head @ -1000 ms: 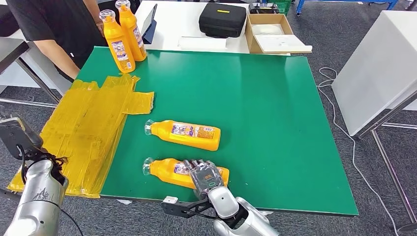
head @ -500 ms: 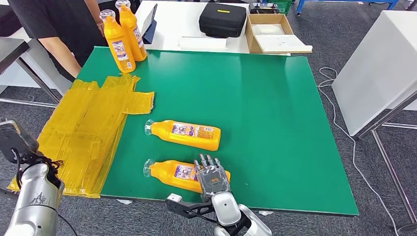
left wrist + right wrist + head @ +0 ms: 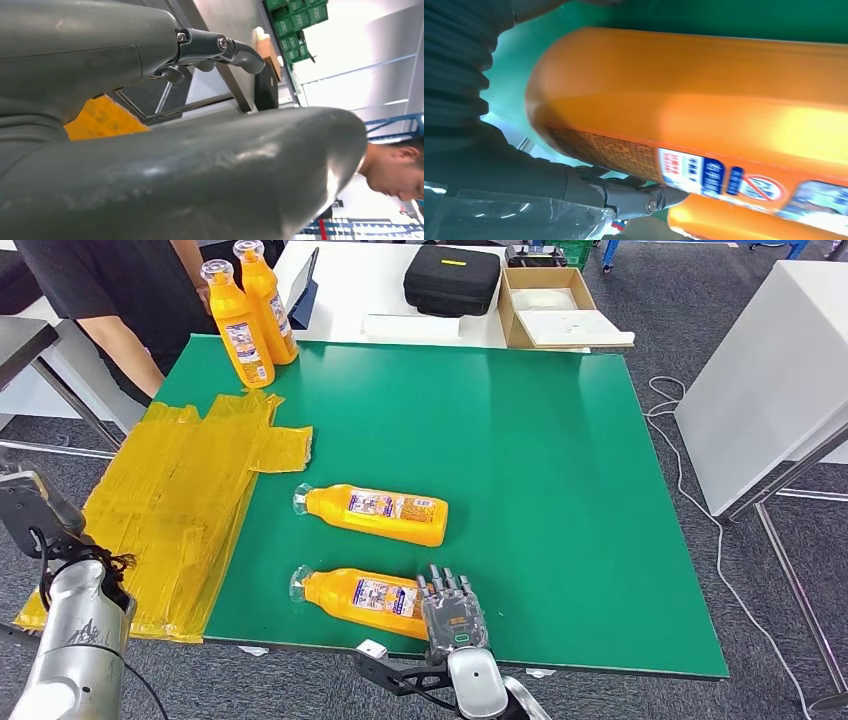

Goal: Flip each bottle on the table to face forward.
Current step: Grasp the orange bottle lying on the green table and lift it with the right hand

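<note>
Our right robot hand [image 3: 452,612] has slid to the near orange plastic bottle's [image 3: 360,595] base at 3 o'clock, fingers spread, gripping nothing; label now faces up.

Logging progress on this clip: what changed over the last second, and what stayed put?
The right hand slid along the near bottle toward its base, uncovering the label; its fingers now rest at that end. The far lying bottle, the two standing bottles and the left arm kept their places.
</note>
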Robot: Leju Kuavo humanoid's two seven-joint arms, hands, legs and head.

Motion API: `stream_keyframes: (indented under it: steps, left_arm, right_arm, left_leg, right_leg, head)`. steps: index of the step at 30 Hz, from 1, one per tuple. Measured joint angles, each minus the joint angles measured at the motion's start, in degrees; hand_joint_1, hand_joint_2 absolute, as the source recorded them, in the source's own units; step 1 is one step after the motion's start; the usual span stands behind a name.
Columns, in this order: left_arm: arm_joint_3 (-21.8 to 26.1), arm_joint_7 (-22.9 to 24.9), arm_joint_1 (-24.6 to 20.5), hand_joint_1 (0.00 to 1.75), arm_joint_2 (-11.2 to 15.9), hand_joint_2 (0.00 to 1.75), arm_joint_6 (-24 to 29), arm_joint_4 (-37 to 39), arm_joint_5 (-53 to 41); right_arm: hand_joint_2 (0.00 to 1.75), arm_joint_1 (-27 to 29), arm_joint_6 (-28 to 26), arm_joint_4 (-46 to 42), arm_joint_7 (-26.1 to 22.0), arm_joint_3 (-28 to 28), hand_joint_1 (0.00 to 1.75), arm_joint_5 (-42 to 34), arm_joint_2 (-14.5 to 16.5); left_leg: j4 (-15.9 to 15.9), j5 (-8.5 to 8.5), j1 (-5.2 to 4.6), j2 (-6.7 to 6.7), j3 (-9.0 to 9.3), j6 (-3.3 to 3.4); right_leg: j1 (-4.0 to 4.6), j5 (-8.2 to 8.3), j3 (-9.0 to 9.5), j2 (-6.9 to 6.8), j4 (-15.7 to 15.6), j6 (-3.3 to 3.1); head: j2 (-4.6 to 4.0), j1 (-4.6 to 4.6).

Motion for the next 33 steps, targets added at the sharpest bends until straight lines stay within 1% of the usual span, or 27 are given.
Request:
stream_keyframes:
  steps: [2,11,33]
  left_arm:
    - [-0.33,0.02,-0.71,0.00,-0.32,0.00,0.05,0.31,-0.49]
    - [-1.73,-0.08,-4.23,0.00,-1.41,0.00,0.67,2.89,-1.21]
    - [-2.42,-0.40,-6.50,0.00,-2.41,0.00,0.67,5.32,-1.29]
  right_arm:
    - [1.75,1.01,0.08,-1.01,-0.23,-0.36,1.73,0.60,-0.12]
    - [1.75,3.74,0.08,-4.28,-1.48,-0.98,1.75,0.72,-0.29]
    - [1.75,4.83,0.08,-5.73,-1.70,-1.48,1.75,-0.14,-0.38]
  left_leg:
    - [0.00,0.00,0.00,-0.01,-0.01,0.00]
    - [0.00,0.00,0.00,0.02,-0.04,0.00]
    - [0.00,0.00,0.01,0.02,-0.04,0.00]
  right_leg:
    - [0.00,0.00,0.00,0.00,0.00,0.00]
    - [0.00,0.01,-0.01,0.01,0.00,0.00]
    - [0.00,0.01,-0.02,0.01,0.00,0.00]
  head:
    - [0.00,0.01]
    - [0.00,0.00]
    - [0.00,0.00]
